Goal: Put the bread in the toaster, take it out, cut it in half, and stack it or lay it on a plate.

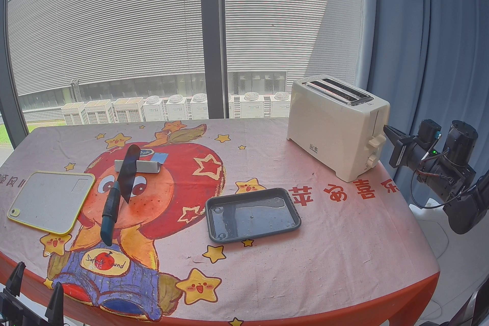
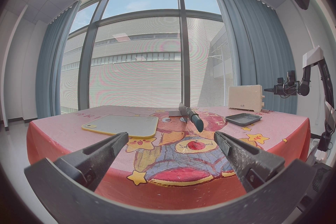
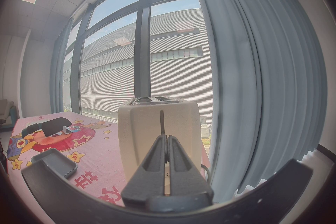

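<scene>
The right gripper (image 3: 164, 140) has its two fingers pressed together with nothing between them, and its tip points at the narrow end of the toaster (image 1: 331, 131), just beside the lever (image 1: 377, 141); if it touches the lever, I cannot tell. The left gripper (image 2: 170, 135) is spread wide and holds nothing, and it hangs at the near edge of the table (image 1: 331, 250), at about 7 o'clock. The toaster stands at about 2 o'clock on the table, with its slots upward, and what is inside the slots I cannot tell. A dark tray (image 1: 254, 215) lies near the middle. At 9 o'clock from the tray the knife (image 1: 119, 189) lies with its blade leaning on a white rest (image 1: 145, 166). Further at 9 o'clock lies the cutting board (image 1: 51, 200)
</scene>
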